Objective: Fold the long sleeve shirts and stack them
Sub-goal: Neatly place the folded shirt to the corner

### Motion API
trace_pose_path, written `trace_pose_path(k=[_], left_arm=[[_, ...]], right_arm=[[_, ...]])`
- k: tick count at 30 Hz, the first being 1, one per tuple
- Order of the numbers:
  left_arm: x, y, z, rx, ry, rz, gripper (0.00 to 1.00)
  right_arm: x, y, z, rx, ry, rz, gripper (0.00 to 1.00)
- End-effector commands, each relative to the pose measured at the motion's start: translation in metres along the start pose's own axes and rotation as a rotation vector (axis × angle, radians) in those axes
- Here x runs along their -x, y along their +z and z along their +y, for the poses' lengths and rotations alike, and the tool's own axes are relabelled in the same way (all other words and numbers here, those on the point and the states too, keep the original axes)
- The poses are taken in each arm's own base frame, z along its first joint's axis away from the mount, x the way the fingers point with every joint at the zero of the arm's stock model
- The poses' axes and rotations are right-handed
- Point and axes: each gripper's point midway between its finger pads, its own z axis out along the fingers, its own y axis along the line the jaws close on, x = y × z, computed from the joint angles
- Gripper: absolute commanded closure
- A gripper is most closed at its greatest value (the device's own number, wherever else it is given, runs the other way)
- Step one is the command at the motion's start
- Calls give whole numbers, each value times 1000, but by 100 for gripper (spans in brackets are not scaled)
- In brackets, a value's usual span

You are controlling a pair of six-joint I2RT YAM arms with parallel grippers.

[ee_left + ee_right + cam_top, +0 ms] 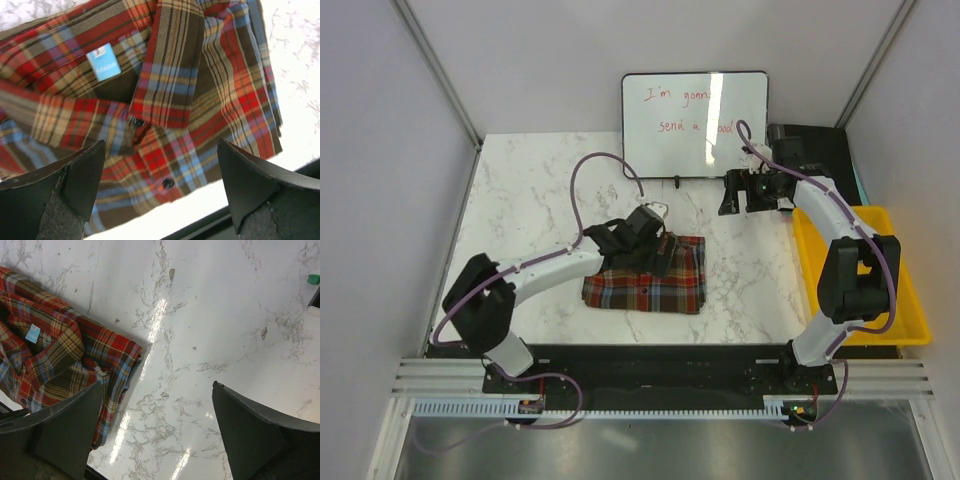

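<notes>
One folded long sleeve shirt [655, 285] in red, brown and blue plaid lies in the middle of the marble table, collar up, with a blue neck label [103, 62]. My left gripper [642, 238] hovers open over the shirt's far edge, and the collar and button placket [170, 100] fill its wrist view with nothing between the fingers [82, 175]. My right gripper [735, 195] stands open at the back right over bare marble. In the right wrist view the shirt [60, 355] lies to its left, clear of the open right gripper [157, 387].
A whiteboard [695, 125] with red writing stands at the back centre. A yellow bin [885, 310] sits along the table's right edge, behind the right arm. A black rail [660, 365] runs along the near edge.
</notes>
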Motion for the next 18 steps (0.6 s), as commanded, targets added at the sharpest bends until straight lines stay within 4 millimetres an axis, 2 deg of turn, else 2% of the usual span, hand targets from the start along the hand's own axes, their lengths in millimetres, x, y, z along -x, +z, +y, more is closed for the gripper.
trace_pose_path(k=[1,2,4,5,6,7,8,10,11,13,14,15,16,18], left_arm=[[13,22,-6,110,-71,-16,1],[5,38,-1,146,-64,19,1],[-4,53,15,219,-37,58,1],[-12,65,35,265,-53,102,1],[-16,68,49,288,-73,127,1],[-23,67,63,304,-89,169,1],[-28,67,92,336,-126,200,1],[-33,58,119,354,-95,245,1],[-32,53,142,356,-126,262,1],[-26,42,159,297,-49,277,1],[-18,36,183,311,-40,264,1],[-15,32,200,314,48,273,1],[-15,30,224,306,64,289,1],[-7,30,256,277,198,299,1]], right_arm=[[11,-10,2,-9,10,-54,2],[13,-10,2,-10,10,-56,2],[14,-10,1,-9,11,-57,2],[18,-12,1,-9,8,-66,2],[19,-14,2,-9,8,-69,2],[20,-14,-1,-9,5,-70,2],[22,-17,0,-10,2,-70,2],[23,-20,-4,-19,-10,-72,2],[22,-22,-6,-25,-22,-67,2],[21,-23,-10,-31,-26,-69,2],[19,-23,-12,-31,-28,-64,2],[18,-23,-12,-27,-25,-61,2],[16,-22,-13,-21,-21,-56,2],[14,-20,-14,-13,-19,-51,2]])
